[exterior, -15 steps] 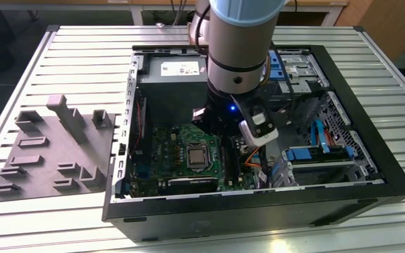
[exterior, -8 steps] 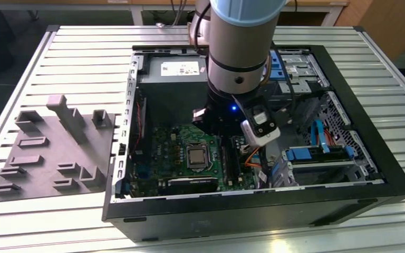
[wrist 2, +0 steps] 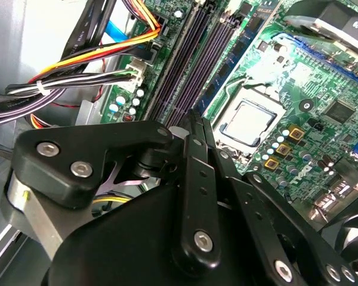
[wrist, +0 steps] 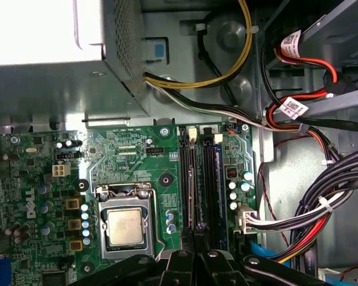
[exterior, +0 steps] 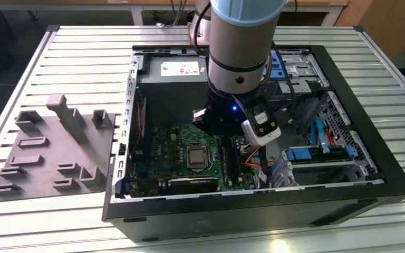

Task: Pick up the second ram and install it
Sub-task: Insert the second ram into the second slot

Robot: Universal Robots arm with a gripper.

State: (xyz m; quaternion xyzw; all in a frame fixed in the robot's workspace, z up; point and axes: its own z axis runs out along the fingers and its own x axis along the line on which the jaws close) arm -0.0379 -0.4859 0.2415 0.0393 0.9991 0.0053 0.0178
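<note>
One arm (exterior: 239, 52) reaches down into one open computer case (exterior: 371, 158) that lies on its side on the ribbed metal table (exterior: 83, 47). On the table, at the exterior view's left and right beside the case, lies one grey moulded fixture plate (exterior: 48, 153).

Inside the case there is one green motherboard (wrist: 131, 155) with one square processor (wrist: 125, 227) in its socket. Beside the processor run four long dark memory slots (wrist 2: 194, 59), side by side. One bundle of yellow, orange and black cables (wrist 2: 89, 56) crosses next to the slots' far side.

The gripper (wrist 2: 195, 117) hangs just above the slots, near one end of them. Its two fingers (wrist 2: 190, 161) are drawn narrow, the tips almost meeting. In the first wrist view the gripper (wrist: 194, 231) sits directly over the slot pair nearer the processor, and one thin dark edge (wrist: 193, 185) runs along that slot line from under the tips. Whether that edge is the second ram standing in a slot, and whether the tips pinch or only press on it, cannot be told.
</note>
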